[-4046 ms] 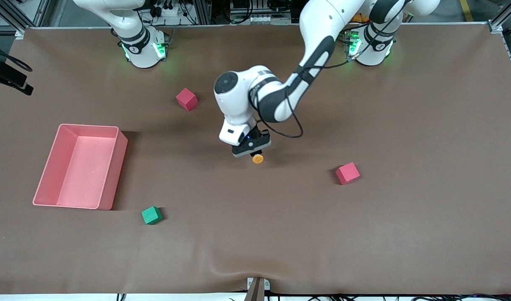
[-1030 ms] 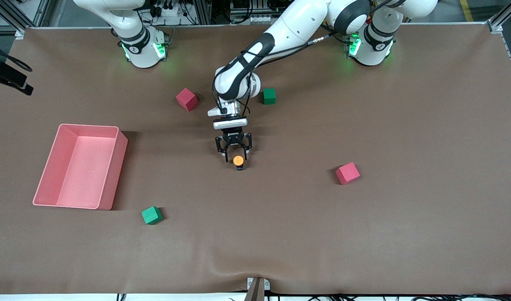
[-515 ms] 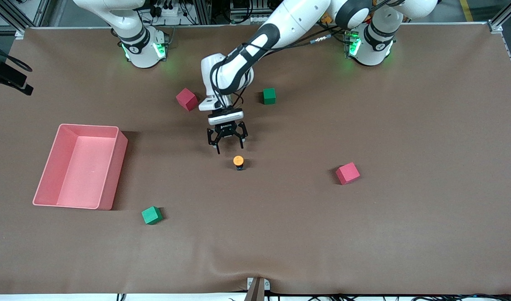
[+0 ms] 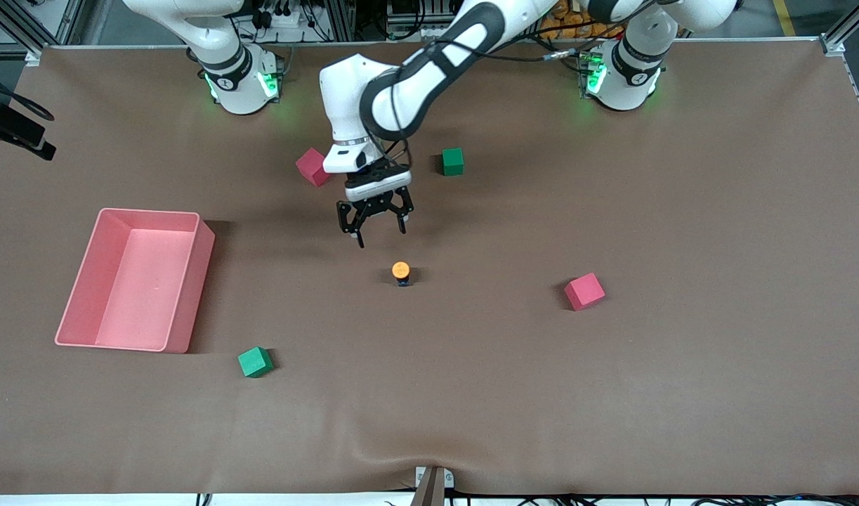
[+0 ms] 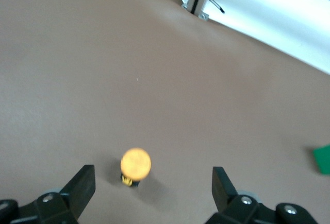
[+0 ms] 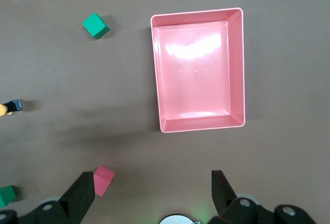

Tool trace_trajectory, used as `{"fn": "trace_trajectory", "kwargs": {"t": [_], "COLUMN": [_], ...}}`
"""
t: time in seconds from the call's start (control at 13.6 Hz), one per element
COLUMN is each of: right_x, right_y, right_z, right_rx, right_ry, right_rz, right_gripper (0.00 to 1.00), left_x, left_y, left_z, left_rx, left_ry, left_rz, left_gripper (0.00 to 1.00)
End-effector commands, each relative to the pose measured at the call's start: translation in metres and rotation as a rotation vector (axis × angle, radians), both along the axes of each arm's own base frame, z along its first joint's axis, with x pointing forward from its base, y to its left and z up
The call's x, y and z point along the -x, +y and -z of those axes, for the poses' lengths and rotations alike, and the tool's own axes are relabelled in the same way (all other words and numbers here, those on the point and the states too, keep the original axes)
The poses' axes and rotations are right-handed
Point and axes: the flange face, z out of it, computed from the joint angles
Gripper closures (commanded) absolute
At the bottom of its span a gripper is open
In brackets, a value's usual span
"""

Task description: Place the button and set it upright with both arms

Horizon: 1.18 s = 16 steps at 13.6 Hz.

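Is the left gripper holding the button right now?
No: the button stands by itself on the table with its orange cap up, and the left gripper hangs open above the table, apart from it.

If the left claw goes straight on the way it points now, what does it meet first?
Probably bare table. The open left claw points down at the mat just short of the upright button, though depth is hard to judge.

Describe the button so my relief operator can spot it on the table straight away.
Start at the pink tray and look along the table toward the left arm's end. Midway, the button stands alone near the middle of the mat. It is smaller than the foam cubes, with a round orange cap on a dark body.
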Motion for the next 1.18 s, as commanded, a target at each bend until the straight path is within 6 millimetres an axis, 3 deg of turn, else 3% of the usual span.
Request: {"fn": "trace_trajectory", "kwargs": {"t": [0.0, 0.15, 0.29, 0.51, 0.96, 1.1], "right_x": [0.002, 0.002, 0.002, 0.002, 0.002, 0.001], "right_y": [-0.002, -0.003, -0.003, -0.003, -0.003, -0.004], "right_z": [-0.003, -0.003, -0.003, -0.003, -0.003, -0.003], "right_rx": [-0.008, -0.006, -0.006, -0.006, -0.005, -0.001], "right_ry": [-0.006, -0.006, -0.006, -0.005, -0.008, -0.012], "right_rz": [0.015, 0.016, 0.016, 0.016, 0.017, 0.017], "right_gripper": [0.0, 0.0, 0.0, 0.0, 0.0, 0.0], "left_x": [-0.045, -0.085, -0.12, -0.153, -0.185, -0.185], "left_y": [0.046, 0.091, 0.139, 0.201, 0.336, 0.37], "left_z": [-0.072, -0.129, -0.153, -0.175, -0.242, -0.25], "left_rx": [0.07, 0.132, 0.153, 0.103, 0.111, 0.056], "left_ry": [0.109, 0.163, 0.218, 0.294, 0.456, 0.521], "left_rz": [-0.035, -0.038, -0.063, -0.069, -0.084, -0.053], "left_gripper": [0.0, 0.0, 0.0, 0.0, 0.0, 0.0]}}
